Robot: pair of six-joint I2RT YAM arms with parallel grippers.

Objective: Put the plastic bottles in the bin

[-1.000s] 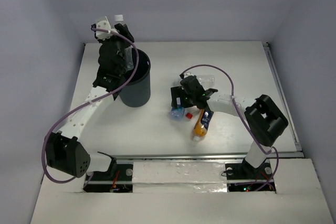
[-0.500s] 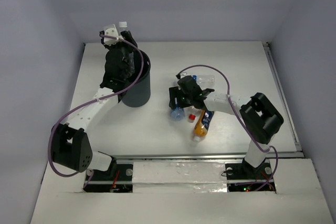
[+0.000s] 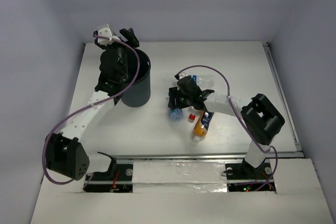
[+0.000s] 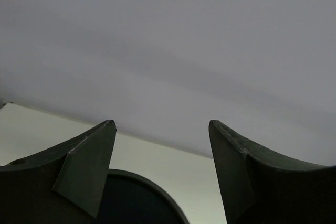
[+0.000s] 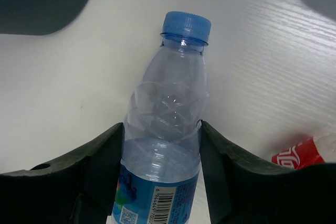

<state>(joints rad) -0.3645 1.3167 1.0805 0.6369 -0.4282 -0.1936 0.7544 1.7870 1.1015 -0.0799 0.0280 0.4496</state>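
Hovering the left tool (image 4: pixel 161 129), wide open, over the 12 o'clock rim of the bin (image 3: pixel 137 92); clamping the right tool (image 5: pixel 160 126) on a blue-capped bottle (image 5: pixel 173 95)

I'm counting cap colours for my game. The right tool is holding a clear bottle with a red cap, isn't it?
Not quite. The right tool is holding a clear bottle, but its cap is blue, not red. The right wrist view shows this close up.
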